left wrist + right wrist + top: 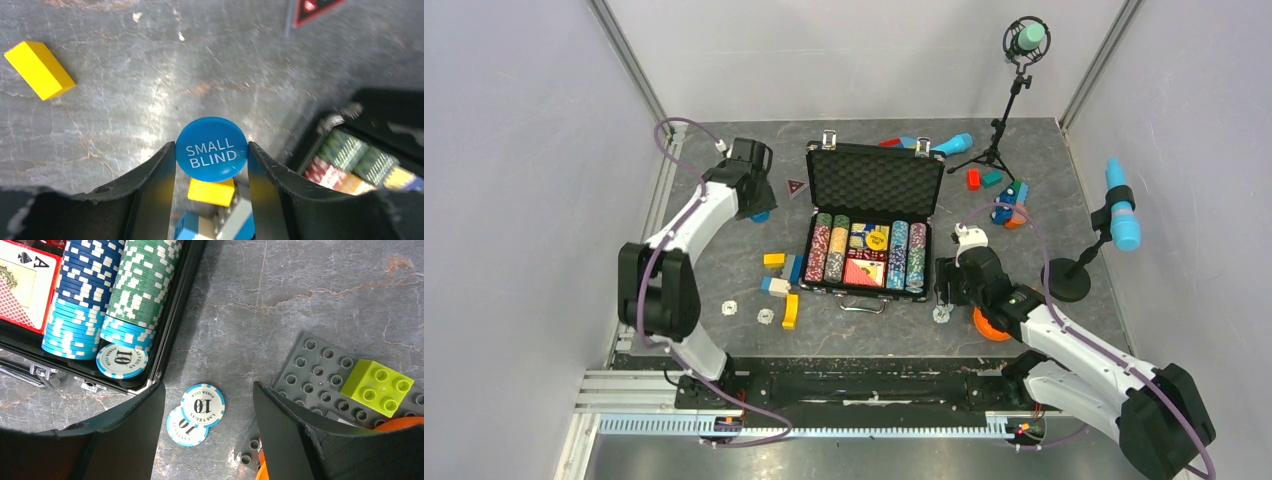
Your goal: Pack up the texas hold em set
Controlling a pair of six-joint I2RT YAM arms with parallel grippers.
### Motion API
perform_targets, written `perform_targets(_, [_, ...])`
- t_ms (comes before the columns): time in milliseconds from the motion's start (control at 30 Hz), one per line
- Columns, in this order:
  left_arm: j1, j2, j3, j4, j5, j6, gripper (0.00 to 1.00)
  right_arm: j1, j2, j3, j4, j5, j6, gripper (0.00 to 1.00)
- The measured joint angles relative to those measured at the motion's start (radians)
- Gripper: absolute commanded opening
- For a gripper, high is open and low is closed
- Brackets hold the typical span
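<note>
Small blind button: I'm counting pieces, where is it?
Left wrist view: small blind button pinched in the left gripper, over the table left of the open briefcase.

- Black briefcase [864, 292]: open, foam-lined lid [876, 182] standing at its far side.
- Inside: rows of poker chips [85, 295] on edge, blue and green stacks up and left of the right fingers [125, 430]; red card deck [20, 285], ace of spades showing, further left.
- Blue round button [211, 149], lettered SMALL BLIND: pinched edge to edge between the left fingers [155, 185].
- Two light-blue 10 chips [202, 405]: flat on the table between the right fingers, overlapping, just outside the case corner.
</note>
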Motion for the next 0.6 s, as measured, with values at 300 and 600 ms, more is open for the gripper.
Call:
perform_targets(300, [-0.253,-0.183,-0.134,-0.002,-0.018,-0.055,0.46,0.000,-0.002,0.004,-0.009,0.003,0.000,0.68])
perform_targets(600, [-0.470,-0.169,-0.143,0.034,-0.029,-0.138,0.46,0.000,-0.018,0.004,-0.036,0.016,-0.003,0.68])
